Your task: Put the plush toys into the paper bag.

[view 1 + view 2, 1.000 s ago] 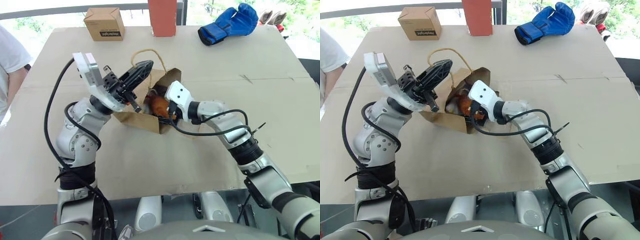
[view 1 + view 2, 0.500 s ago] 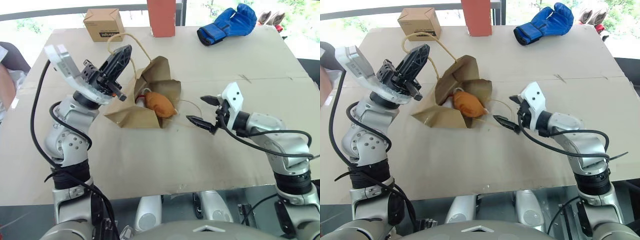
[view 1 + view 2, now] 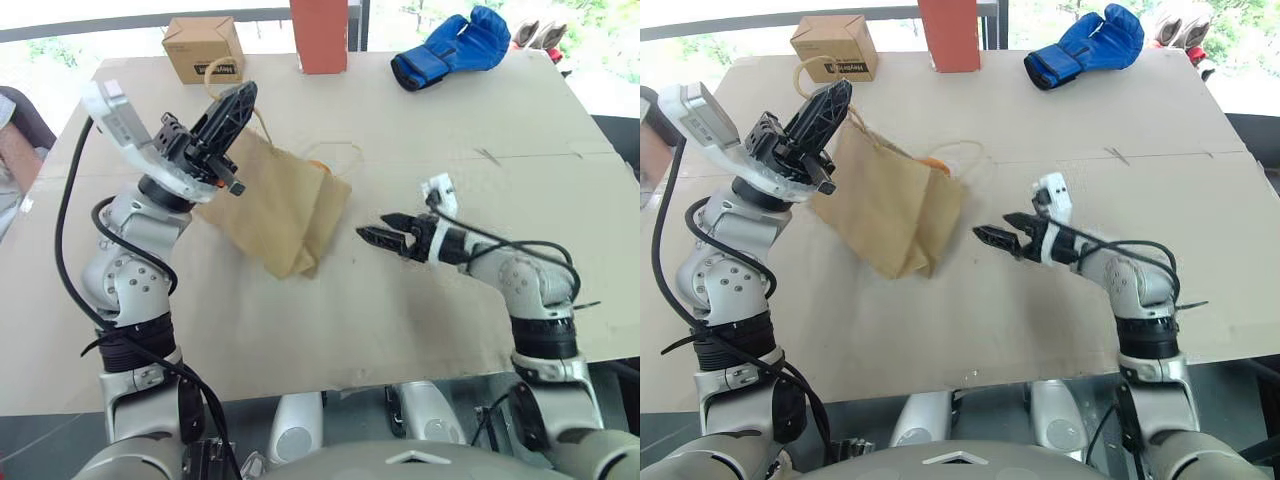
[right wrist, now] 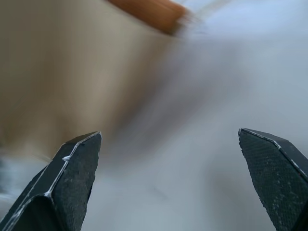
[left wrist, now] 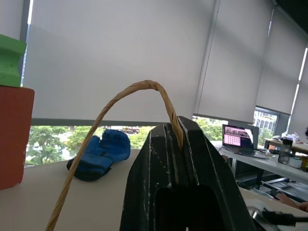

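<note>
The brown paper bag [image 3: 272, 208] leans up off the table, hanging by one cord handle [image 5: 159, 94]. My left gripper [image 3: 240, 97] is shut on that handle, above the bag's left corner. The bag's other handle [image 3: 335, 153] lies in a loop on the table behind it. A sliver of an orange plush toy [image 3: 931, 163] peeks from the bag's far mouth; whatever else is inside is hidden. My right gripper [image 3: 375, 227] is open and holds nothing. It hovers just right of the bag and points at it, with its fingertips [image 4: 79, 175] wide apart.
Along the table's far edge stand a small printed cardboard box [image 3: 205, 48] and a red block [image 3: 323, 35], and a blue boxing glove [image 3: 455, 48] lies there too. A person's arm [image 3: 15, 140] shows at the left edge. Bare tabletop [image 3: 450, 150] lies right of the bag.
My right gripper came out of the bag's mouth, swung right and rolled over. The left gripper drew the handle up and left, tipping the bag so the orange toy slid almost out of sight.
</note>
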{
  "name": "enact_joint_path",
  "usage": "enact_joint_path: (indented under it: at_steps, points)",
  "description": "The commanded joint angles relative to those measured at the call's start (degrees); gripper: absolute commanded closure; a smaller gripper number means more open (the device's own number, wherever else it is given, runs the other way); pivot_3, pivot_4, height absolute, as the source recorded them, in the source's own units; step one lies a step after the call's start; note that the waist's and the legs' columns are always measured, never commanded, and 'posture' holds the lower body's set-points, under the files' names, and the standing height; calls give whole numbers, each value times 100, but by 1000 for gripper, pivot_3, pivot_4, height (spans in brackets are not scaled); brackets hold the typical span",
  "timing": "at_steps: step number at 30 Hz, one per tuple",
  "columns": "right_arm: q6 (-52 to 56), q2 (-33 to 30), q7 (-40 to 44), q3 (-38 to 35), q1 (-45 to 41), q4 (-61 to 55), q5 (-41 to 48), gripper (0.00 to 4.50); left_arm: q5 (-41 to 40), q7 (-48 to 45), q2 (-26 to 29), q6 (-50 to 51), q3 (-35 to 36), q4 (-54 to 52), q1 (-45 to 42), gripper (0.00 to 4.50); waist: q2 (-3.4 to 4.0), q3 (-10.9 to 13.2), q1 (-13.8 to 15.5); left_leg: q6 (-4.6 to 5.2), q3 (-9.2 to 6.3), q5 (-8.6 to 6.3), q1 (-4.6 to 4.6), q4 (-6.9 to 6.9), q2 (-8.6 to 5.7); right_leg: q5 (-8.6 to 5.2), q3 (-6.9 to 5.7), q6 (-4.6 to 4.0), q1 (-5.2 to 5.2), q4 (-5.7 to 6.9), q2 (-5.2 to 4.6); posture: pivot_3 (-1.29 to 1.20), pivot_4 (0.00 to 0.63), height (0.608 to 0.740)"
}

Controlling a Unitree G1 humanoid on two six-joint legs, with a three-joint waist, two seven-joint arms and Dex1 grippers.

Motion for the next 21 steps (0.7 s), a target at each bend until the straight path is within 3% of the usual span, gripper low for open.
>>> enact_joint_path:
  at_steps: [1, 6, 10, 16, 21]
  points:
    - [174, 407, -244, -390, -291, 639, 408, 71, -123, 37, 45, -96, 170, -351, 72, 4500, 0, 0, -1, 0, 0, 0, 0, 0, 0, 0, 0, 0, 0, 0, 0, 0, 150, 740]
    - [59, 492, -221, -516, -642, 1106, 524, 71, -293, 184, 57, -34, 263, -675, 285, 4500, 2, 1, 31, 0, 1, 0, -7, -1, -2, 0, -1, 0, -1, -5, -3, 0, 150, 740]
    - [249, 268, 337, -124, -508, 522, 785, 71, -269, 284, 61, -46, 247, -697, 267, 4500, 4, 2, 20, 0, 0, 0, -4, -1, -1, 0, -2, 0, -1, -2, -1, 0, 150, 740]
    - [-267, -162, 883, 1621, -38, -459, 157, 71, -139, 280, 36, 0, -55, -519, -95, 4500, 3, 2, -1, 0, -1, 0, -3, -3, -1, -1, -2, 1, -2, -2, 0, 0, 150, 740]
    - [-994, 181, 885, 2398, -51, -162, -397, 71, 5, 48, 95, 168, -438, -84, -631, 4500, 2, 1, 0, 0, -1, 0, -3, 1, -1, -1, -2, 2, -2, -2, 0, 0, 150, 740]
